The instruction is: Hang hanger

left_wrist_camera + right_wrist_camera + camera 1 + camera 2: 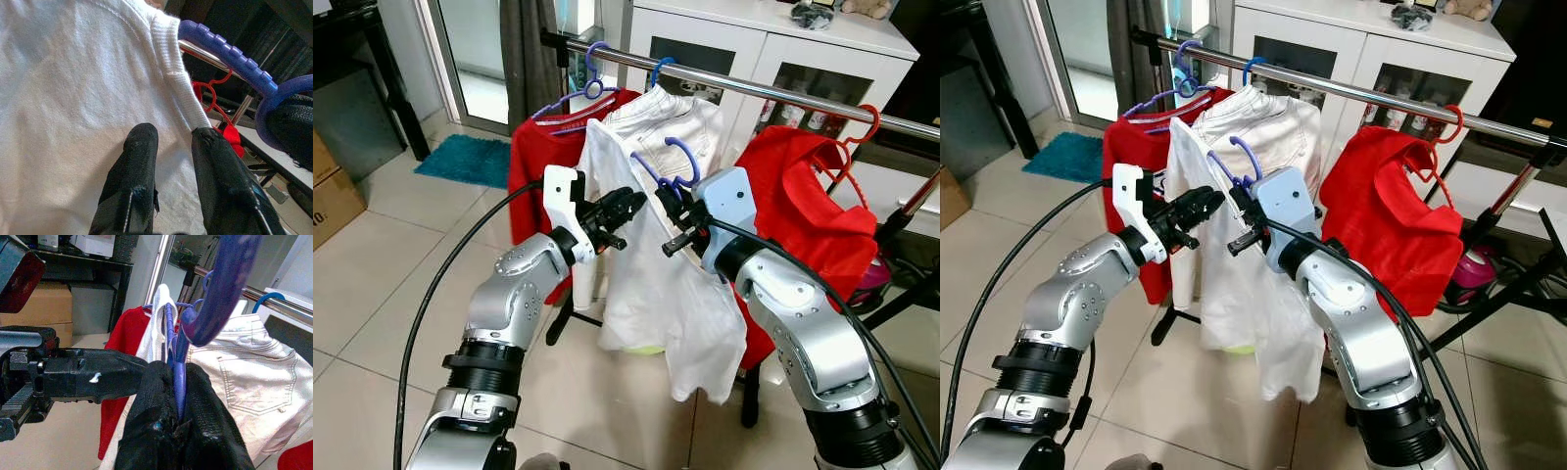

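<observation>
The right gripper (177, 396) was clamped on the purple hanger (677, 164) carrying a white T-shirt (646, 284). The left gripper (171, 147) pressed against the shirt's shoulder, fingers slightly apart, below the rail (783, 95).

Both arms are built of rounded, silver-grey metal segments joined by ribbed black collars, with small dark screws set into the shells. The left gripper (625, 211) sits on a white bracket, the right gripper (673, 223) on a pale blue-grey block, and each has long black fingers with a coarse, textured surface. A black cable loops along each arm.
</observation>
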